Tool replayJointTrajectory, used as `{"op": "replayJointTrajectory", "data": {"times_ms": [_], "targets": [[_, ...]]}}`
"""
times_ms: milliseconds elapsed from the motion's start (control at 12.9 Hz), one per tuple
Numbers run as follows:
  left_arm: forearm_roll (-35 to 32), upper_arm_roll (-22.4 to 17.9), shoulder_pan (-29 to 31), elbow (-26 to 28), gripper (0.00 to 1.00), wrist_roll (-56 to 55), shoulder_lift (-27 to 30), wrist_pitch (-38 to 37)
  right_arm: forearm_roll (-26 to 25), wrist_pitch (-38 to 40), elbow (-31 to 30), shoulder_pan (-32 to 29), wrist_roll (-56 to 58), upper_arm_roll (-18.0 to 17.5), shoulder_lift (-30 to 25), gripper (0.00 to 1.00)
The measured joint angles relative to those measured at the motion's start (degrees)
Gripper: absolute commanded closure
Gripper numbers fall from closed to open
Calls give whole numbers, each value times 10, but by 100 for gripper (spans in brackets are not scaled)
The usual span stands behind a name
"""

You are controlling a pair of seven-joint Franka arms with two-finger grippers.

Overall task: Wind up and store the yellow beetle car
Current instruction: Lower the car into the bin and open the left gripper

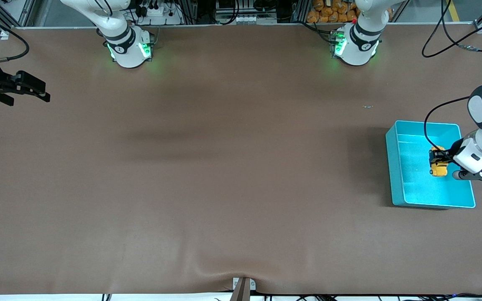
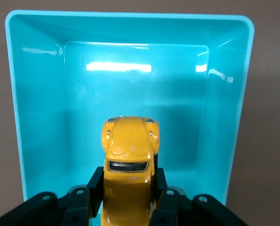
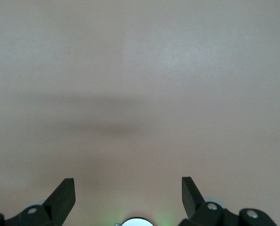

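Right gripper (image 1: pixel 36 90), black, two-fingered: hangs at the right arm's end of the brown table (image 1: pixel 224 175), above bare tabletop at the front view's edge. Its wrist view shows both black fingers (image 3: pixel 62 197) spread wide apart with nothing between them, only plain brown surface below. This arm waits.

Table surface: brown matte covering, lightly rippled at the edge nearest the front camera, with soft shadows across the middle. Two white arm bases with green lights stand along the edge farthest from that camera.

Turquoise rectangular plastic bin (image 1: pixel 396 167): sits on the table toward the left arm's end; smooth glossy walls and floor, rounded corners.

Left gripper (image 1: pixel 437 161), black fingers on a white wrist: reaches over the bin's interior, jaws clamped on the toy.

Yellow beetle car (image 1: pixel 438 167): tiny yellow-orange toy with rounded body and dark window, pinched at its sides between the left gripper's fingers (image 2: pixel 95 188). In the left wrist view the car (image 2: pixel 129 155) points its rounded nose toward the bin's wall at the top of the view, inside the walls. Its wheels do not touch the floor.
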State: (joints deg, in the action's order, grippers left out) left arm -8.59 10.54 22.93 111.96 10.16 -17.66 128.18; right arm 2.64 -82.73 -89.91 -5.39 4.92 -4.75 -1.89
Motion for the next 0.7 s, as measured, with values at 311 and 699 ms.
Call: {"op": "replayJointTrajectory", "data": {"times_ms": [311,699], "targets": [[0,0,4,20,100,11,-8,47,0,1,0,0,0,0,0,0],[0,2,3,22,100,13,-42,79,0,1,0,0,0,1,0,0]]}}
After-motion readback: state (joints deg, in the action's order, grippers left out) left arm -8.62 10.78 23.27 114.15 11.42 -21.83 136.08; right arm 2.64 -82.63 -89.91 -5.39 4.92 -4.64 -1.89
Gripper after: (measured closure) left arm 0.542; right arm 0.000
